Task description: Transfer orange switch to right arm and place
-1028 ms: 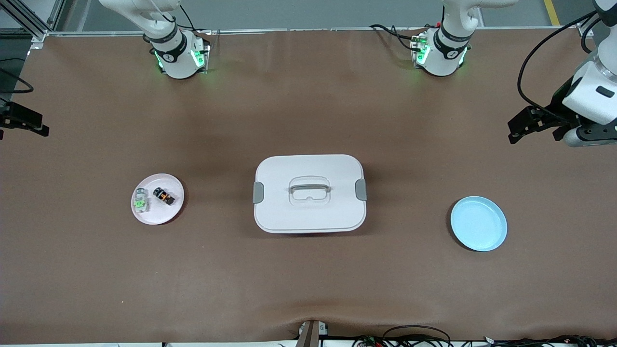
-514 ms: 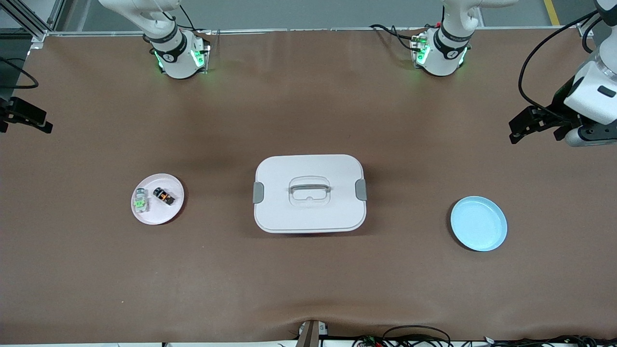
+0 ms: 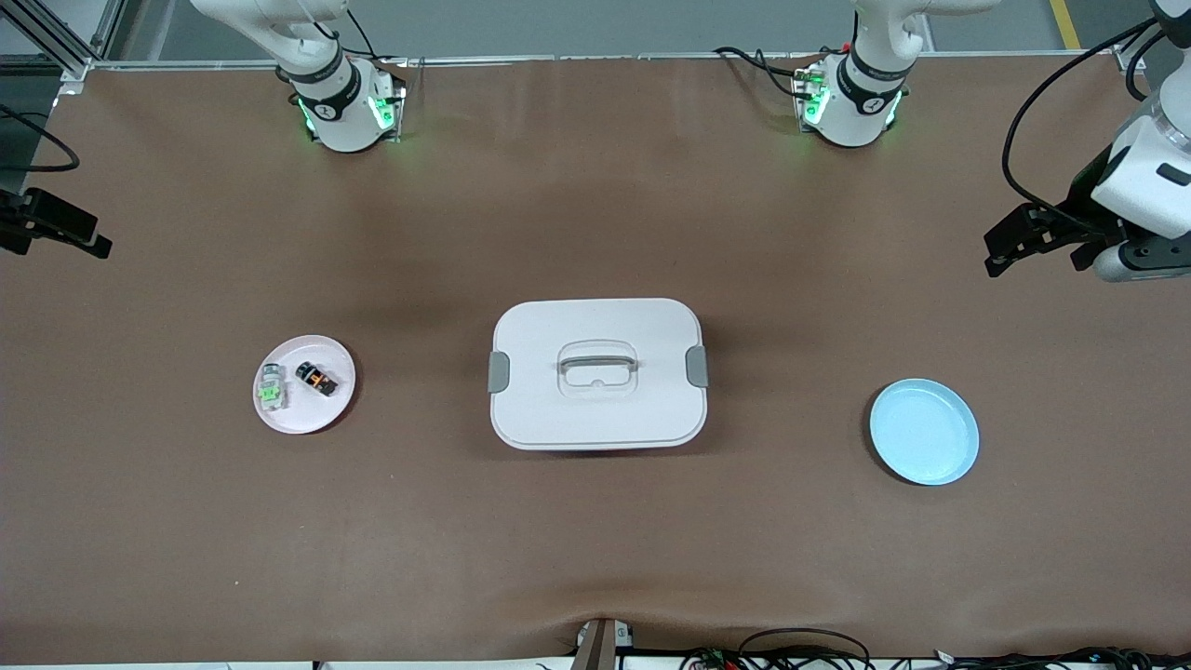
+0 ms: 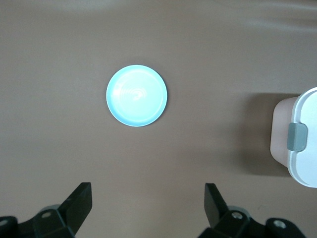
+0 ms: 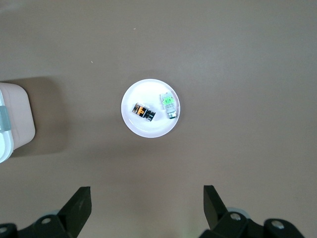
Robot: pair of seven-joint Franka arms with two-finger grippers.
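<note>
Both tools open, right tool (image 3: pixel 56 233) partly cut off.

Two plates, pink (image 3: pixel 327 411) and blue (image 3: pixel 924 431), two switches, orange (image 3: pixel 316 378) and green (image 3: pixel 272 388), one lidded box (image 3: pixel 596 374).

Only the right gripper has moved — nothing on the table has.

The right gripper (image 3: pixel 79 242), high over the bare table at the right arm's end, has slid a little toward the middle of the table since a second ago, so slightly more of it shows in the front view. Its fingers are spread wide in the right wrist view.

The left gripper (image 3: pixel 1005 253), high over the left arm's end of the table, has stayed practically in place across the three front pictures. Its fingers are spread wide as well.
</note>
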